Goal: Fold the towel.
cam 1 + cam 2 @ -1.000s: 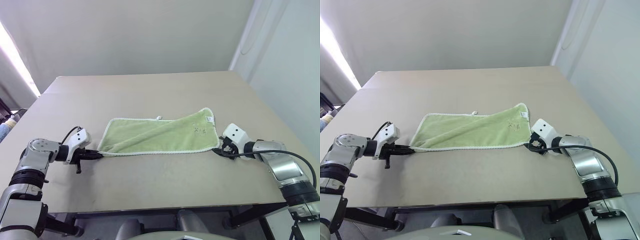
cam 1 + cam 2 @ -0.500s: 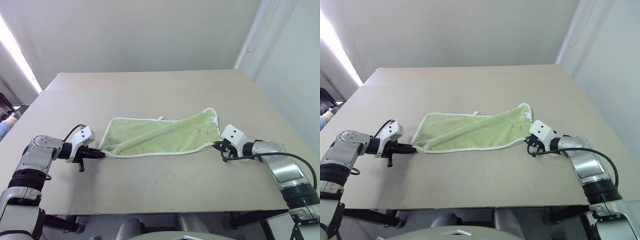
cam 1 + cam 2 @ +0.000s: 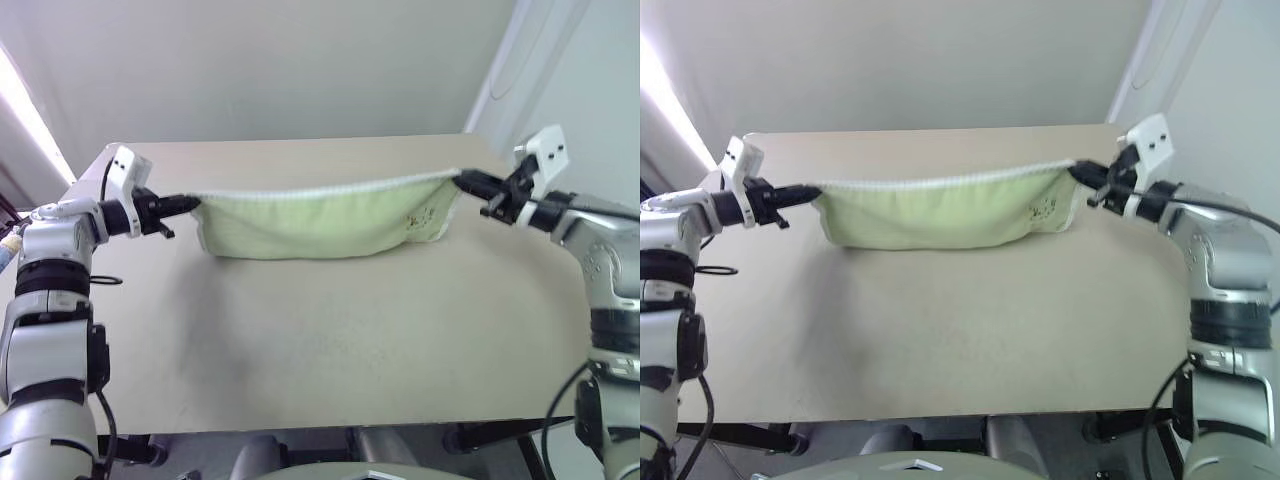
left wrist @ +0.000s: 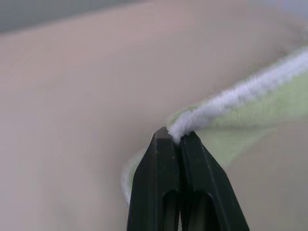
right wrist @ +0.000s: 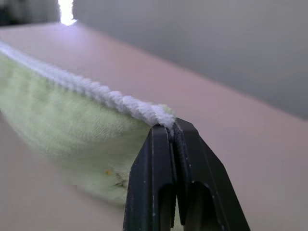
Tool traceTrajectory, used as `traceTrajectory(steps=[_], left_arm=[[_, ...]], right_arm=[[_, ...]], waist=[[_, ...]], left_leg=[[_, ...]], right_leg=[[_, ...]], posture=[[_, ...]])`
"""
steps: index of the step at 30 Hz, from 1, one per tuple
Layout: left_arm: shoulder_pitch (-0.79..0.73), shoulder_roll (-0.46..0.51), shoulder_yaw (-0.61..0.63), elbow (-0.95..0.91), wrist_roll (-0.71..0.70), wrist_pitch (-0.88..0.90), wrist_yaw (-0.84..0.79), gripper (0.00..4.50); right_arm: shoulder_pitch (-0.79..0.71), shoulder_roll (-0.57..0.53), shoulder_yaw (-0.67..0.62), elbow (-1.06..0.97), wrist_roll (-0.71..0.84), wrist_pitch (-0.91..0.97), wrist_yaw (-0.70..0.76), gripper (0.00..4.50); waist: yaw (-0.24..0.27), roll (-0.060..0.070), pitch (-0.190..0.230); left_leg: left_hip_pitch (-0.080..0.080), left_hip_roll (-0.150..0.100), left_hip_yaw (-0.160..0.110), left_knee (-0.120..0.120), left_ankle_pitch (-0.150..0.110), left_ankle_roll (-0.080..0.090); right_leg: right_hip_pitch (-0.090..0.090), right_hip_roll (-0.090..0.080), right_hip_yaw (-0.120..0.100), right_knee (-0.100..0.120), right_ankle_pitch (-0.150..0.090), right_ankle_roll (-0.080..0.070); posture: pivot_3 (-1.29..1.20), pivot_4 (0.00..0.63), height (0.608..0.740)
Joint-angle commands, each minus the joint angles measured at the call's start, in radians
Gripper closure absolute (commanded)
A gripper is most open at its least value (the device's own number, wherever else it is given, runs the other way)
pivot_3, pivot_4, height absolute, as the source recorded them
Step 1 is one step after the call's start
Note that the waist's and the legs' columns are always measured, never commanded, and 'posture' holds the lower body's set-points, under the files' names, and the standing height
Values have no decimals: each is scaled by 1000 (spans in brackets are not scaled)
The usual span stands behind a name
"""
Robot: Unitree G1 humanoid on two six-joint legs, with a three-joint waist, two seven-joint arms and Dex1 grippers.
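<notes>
The light-green towel (image 3: 320, 222) hangs stretched between my two grippers above the table (image 3: 330, 330). Its whitish top edge runs taut from corner to corner, and the cloth sags below it, doubled over. A small dark mark (image 3: 420, 217) shows near its right end. My left gripper (image 3: 190, 204) is shut on the towel's left corner, and the left wrist view shows the white edging pinched at the fingertips (image 4: 176, 139). My right gripper (image 3: 463, 179) is shut on the right corner, and the edging (image 5: 120, 103) runs away from its tips in the right wrist view.
The beige table top stretches wide in front of and beneath the hanging towel. A pale wall stands behind the table's far edge (image 3: 300, 142). A black cable (image 3: 100, 280) loops off my left arm.
Both grippers have risen from the table top, lifting the towel's two corners, so the towel now hangs in the air instead of lying flat. The right gripper closed on its corner.
</notes>
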Motion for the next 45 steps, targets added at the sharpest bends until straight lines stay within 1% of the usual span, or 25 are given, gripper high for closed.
traceTrajectory(steps=[1,3,6,9,11,13,14,16,17,20,23,26,27,31,32,35,38,42,45], left_arm=[[-129,-19,48,131,19,-110,141,4500],[-179,-38,50,191,44,-166,230,4500],[-244,-65,54,251,74,-235,371,4500],[-294,-79,58,285,101,-286,481,4500],[-323,-82,65,298,111,-302,521,4500],[-348,-78,69,304,117,-313,526,4500],[-354,-76,70,305,120,-318,520,4500],[-353,-65,60,304,136,-330,482,4500],[-346,-56,55,301,141,-331,446,4500],[-299,-23,26,285,166,-342,277,4500],[-226,13,6,262,177,-336,114,4500],[-155,37,11,232,169,-305,29,4500],[-139,42,11,222,166,-295,11,4500],[-6,81,-8,128,155,-239,-160,4500],[28,92,-9,95,149,-218,-189,4500],[115,120,2,-7,124,-151,-241,4500],[198,146,13,-105,100,-91,-265,4500],[396,210,27,-322,43,17,-333,4500],[500,244,34,-412,20,47,-336,4500]], right_arm=[[-107,33,26,146,-87,-99,-105,4462],[-167,57,48,249,-132,-161,-154,4462],[-283,88,45,424,-175,-257,-244,4462],[-384,91,38,569,-204,-352,-308,4462],[-437,83,31,643,-211,-408,-334,4462],[-477,67,22,696,-209,-447,-344,4462],[-486,61,19,710,-203,-453,-335,4462],[-468,43,21,688,-185,-438,-271,4462],[-439,32,24,649,-172,-417,-226,4462],[-284,-6,28,437,-118,-321,-99,4462],[-77,-51,12,160,-33,-168,-11,4462],[82,-87,-22,-53,46,-36,21,4462],[112,-96,-29,-92,56,-12,19,4462],[243,-132,-83,-254,132,94,39,4462],[284,-151,-91,-293,147,120,56,4462],[400,-196,-125,-393,196,166,106,4462],[499,-227,-170,-475,244,193,148,4462],[667,-271,-257,-601,304,244,208,4462],[750,-287,-298,-678,341,273,231,4462]], waist=[[1,0,0],[0,0,0],[-1,0,0],[-1,0,0],[-2,0,0],[-2,0,0],[-2,0,0],[-2,0,0],[-2,0,0],[-2,0,0],[-2,1,0],[-4,1,0],[-5,0,0],[-3,0,0],[-1,0,0],[1,-1,0],[1,-1,0],[-3,-1,-1],[0,-2,0]], left_leg=[[-1,0,0,0,0,0],[-2,0,0,0,0,0],[-4,0,0,0,0,0],[-6,-1,1,-1,0,0],[-8,-1,1,-2,0,0],[-8,-1,1,-3,0,0],[-8,-1,1,-3,0,0],[-8,-1,1,-4,0,0],[-8,-1,1,-4,0,0],[-8,-1,1,-4,0,0],[-8,-1,1,-4,0,0],[-7,-1,1,-3,0,1],[-7,-1,1,-2,0,1],[-3,-1,2,1,0,0],[-3,-1,2,1,0,0],[-1,-1,2,1,0,0],[-1,0,2,3,0,0],[-2,0,2,4,0,0],[-1,1,2,4,0,0]], right_leg=[[-1,0,0,0,1,1],[-1,0,0,0,3,2],[-3,0,0,0,5,1],[-6,0,1,0,5,2],[-8,0,1,0,5,2],[-10,0,2,1,5,2],[-10,0,2,1,5,2],[-9,0,2,1,5,2],[-9,0,2,1,5,2],[-9,0,2,1,5,2],[-9,0,2,2,4,3],[-9,0,2,4,4,2],[-9,0,2,5,4,2],[-8,1,3,9,1,4],[-7,1,3,10,0,1],[-3,1,3,13,-3,-3],[-3,1,3,14,-3,-3],[-3,1,3,13,-4,-3],[-3,1,3,13,-4,-3]], posture=[[0,0,712],[0,0,712],[0,0,712],[0,0,712],[0,0,712],[0,0,712],[0,0,712],[0,0,712],[0,0,712],[0,0,712],[0,0,712],[0,0,712],[0,0,712],[0,0,712],[0,0,712],[0,0,712],[0,0,712],[0,0,712],[0,0,712]])
